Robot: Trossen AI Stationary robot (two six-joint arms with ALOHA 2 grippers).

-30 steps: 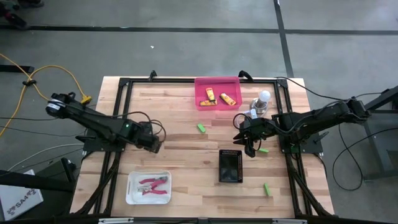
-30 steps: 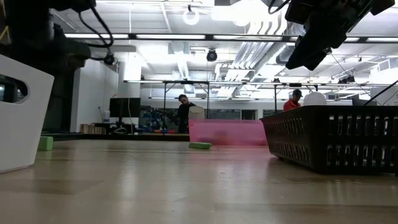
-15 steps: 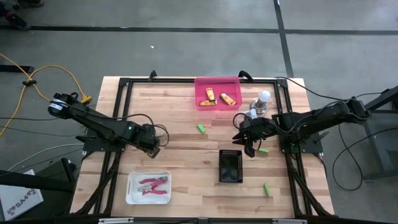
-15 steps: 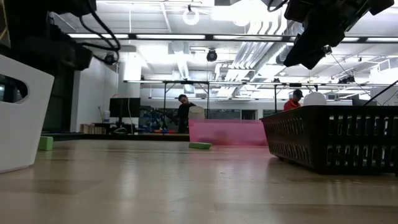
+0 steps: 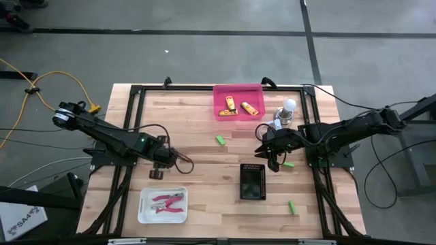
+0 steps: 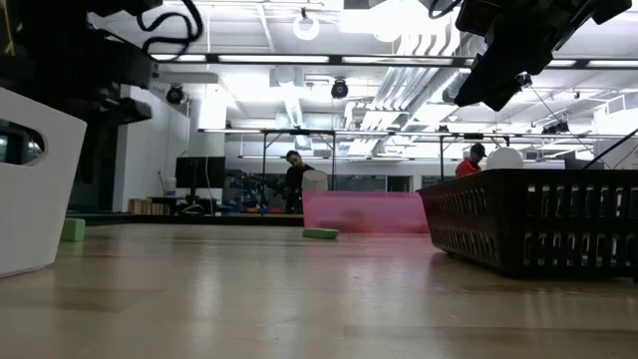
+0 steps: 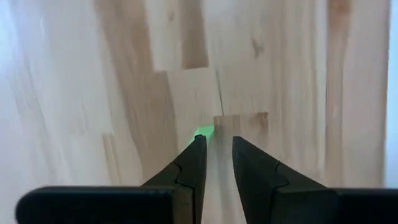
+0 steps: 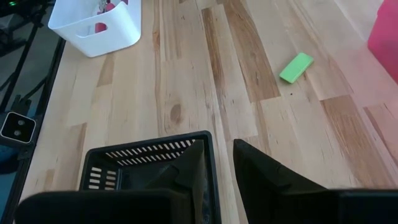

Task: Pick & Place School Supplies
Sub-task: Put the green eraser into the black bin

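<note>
The wooden counter (image 5: 204, 153) has most of its open room through the middle and along the 6 o'clock edge between the containers.

The left gripper (image 5: 178, 163) hangs over a green block at about 9 o'clock from the centre; its fingers (image 7: 193, 168) stand close together with a thin gap and nothing between them. The right gripper (image 5: 270, 158) hovers near 3 o'clock, just above the black basket (image 5: 252, 182), fingers (image 8: 261, 171) narrowly parted and empty.

The pink tray (image 5: 238, 101) at the 12 o'clock edge holds three yellow-orange pieces (image 5: 240, 106). The white bin (image 5: 162, 205) at 7 o'clock holds the pink-handled tools (image 5: 167, 201). I cannot tell whether the black basket holds anything.

Four green blocks lie loose: one (image 5: 221, 139) between the tray and centre, one (image 5: 289, 164) just beside the right gripper, one (image 5: 293, 206) toward 5 o'clock, one under the left gripper. A white bulb (image 5: 289, 106) stands near 1 o'clock.
</note>
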